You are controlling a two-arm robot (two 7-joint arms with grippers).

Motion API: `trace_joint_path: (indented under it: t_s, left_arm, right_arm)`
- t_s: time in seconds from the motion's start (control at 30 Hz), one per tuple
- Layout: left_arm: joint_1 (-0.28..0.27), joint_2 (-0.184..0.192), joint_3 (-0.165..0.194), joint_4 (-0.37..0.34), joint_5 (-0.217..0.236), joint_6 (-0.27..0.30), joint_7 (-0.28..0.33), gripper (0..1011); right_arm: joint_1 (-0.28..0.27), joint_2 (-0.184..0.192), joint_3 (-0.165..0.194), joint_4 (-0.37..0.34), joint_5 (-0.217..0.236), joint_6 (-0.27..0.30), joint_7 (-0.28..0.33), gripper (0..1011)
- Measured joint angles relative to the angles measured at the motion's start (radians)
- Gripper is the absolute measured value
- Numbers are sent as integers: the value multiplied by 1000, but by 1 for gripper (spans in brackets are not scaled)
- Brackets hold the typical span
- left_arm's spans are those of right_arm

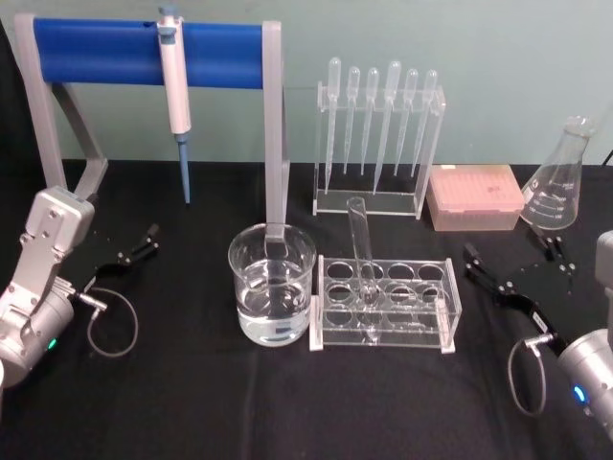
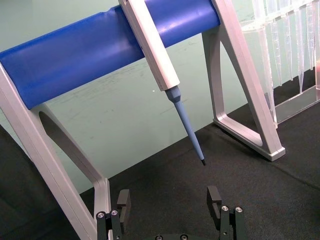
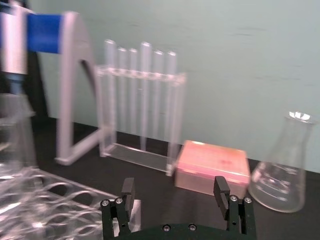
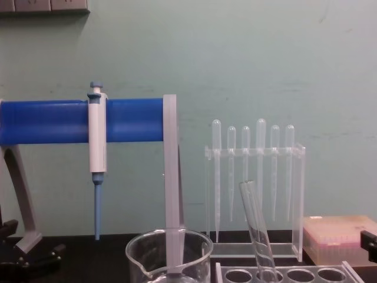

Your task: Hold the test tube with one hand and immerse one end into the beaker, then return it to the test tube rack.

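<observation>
From the head view, the left gripper (image 1: pixel 134 251) rests low at the table's left and the right gripper (image 1: pixel 517 271) at its right, both spread wide and empty, well apart from the test tube (image 1: pixel 362 251) leaning in the clear rack (image 1: pixel 383 304) just beside the water-filled beaker (image 1: pixel 272 297). The left wrist view shows open jaws below the micropipette (image 2: pixel 162 70) on its blue stand (image 2: pixel 100 50). The right wrist view shows parted jaws facing a pink tip box (image 3: pixel 212 167) and flask (image 3: pixel 280 165).
</observation>
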Motion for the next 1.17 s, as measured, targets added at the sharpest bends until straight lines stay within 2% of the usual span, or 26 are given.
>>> trace_joint_path:
  t_s: [0.23,0.47,1.17]
  left_arm:
    - [0,0,0,0,0,0,0,1000]
    - [0,0,0,0,0,0,0,1000]
    - [0,0,0,0,0,0,0,1000]
  right_arm:
    - [54,-55,4,127,-55,-39,-43,1000]
    - [66,-73,1,163,-117,-39,-64,1000]
    - [69,-74,1,166,-107,-39,-62,1000]
